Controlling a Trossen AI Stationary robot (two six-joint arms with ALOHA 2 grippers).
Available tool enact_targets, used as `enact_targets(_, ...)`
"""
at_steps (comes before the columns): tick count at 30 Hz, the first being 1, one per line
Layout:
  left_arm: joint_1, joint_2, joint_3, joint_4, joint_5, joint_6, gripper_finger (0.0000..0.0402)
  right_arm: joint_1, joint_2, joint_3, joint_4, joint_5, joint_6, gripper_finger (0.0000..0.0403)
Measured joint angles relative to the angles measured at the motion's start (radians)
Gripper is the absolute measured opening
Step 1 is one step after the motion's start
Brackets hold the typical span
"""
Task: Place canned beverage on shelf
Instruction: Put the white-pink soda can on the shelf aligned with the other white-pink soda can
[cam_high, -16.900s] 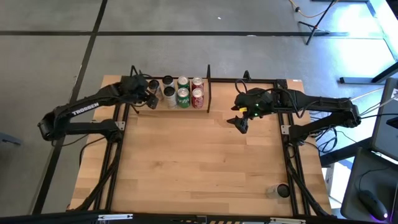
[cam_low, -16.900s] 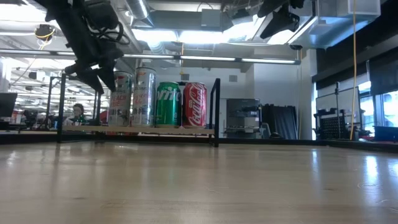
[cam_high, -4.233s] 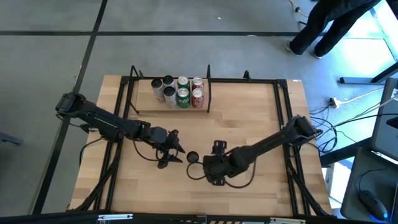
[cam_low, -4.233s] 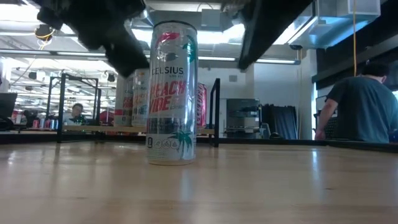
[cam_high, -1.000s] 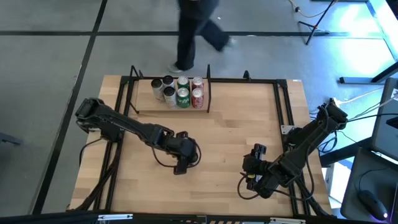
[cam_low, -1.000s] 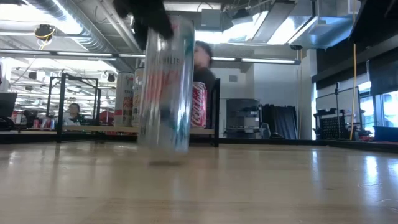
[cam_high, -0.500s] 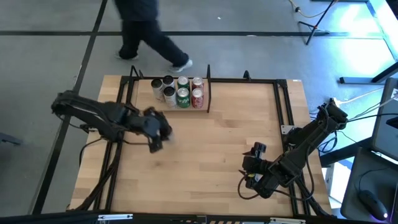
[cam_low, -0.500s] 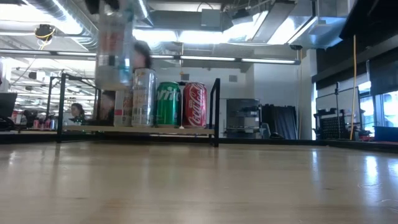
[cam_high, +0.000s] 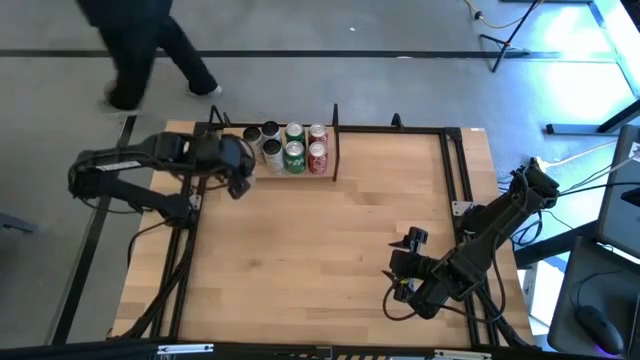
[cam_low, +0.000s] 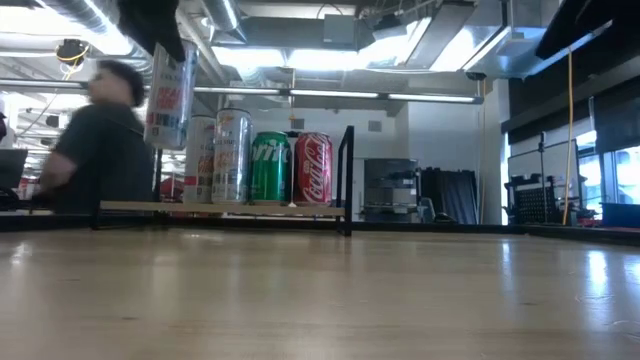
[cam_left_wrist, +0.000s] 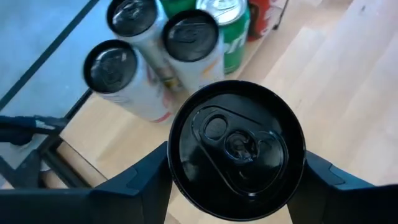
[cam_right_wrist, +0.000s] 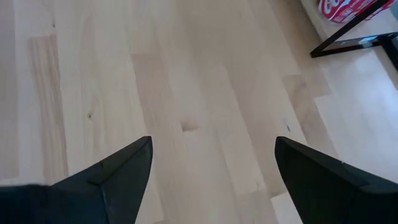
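While the left claw (cam_left_wrist: 233, 186) grips the canned beverage (cam_left_wrist: 236, 149) above the shelf's (cam_high: 232, 178) left end, a tilted descent risks toppling the tall cans (cam_left_wrist: 130, 74) just beside it. Right claw (cam_right_wrist: 211, 180) waits released over the bench (cam_high: 330, 250).

Shows a person in dark clothes (cam_high: 140, 40) mid-stride on the grey floor (cam_high: 400, 90) beyond the tabletop's (cam_high: 330, 250) far left corner, and a stand's black legs (cam_high: 510, 45) beyond the far right corner.
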Motion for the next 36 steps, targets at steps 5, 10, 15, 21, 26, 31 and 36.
enact_targets(5,0.156,-0.002,-0.056,0.115,0.13,0.15,0.022,0.0,0.0,0.0,0.001,0.031,0.003,0.0326)
enact_targets(10,0.281,-0.018,-0.181,0.2,0.247,0.245,0.022,0.0,0.0,0.0,-0.001,0.02,0.021,0.0326)
enact_targets(15,0.354,-0.022,-0.253,0.305,0.301,0.279,0.022,0.0,0.0,0.0,-0.001,0.014,0.022,0.0326)
enact_targets(21,0.418,-0.022,-0.281,0.336,0.315,0.35,0.022,0.0,0.0,0.0,-0.01,0.014,0.022,0.0326)
enact_targets(26,0.486,-0.022,-0.314,0.401,0.397,0.411,0.022,-0.009,0.0,0.0,-0.03,0.018,0.041,0.0326)
enact_targets(31,0.539,-0.023,-0.351,0.454,0.437,0.421,0.022,-0.009,0.0,0.0,-0.032,0.017,0.044,0.0326)
enact_targets(36,0.57,-0.024,-0.353,0.461,0.46,0.459,0.022,-0.009,0.0,0.0,-0.037,0.017,0.059,0.0326)
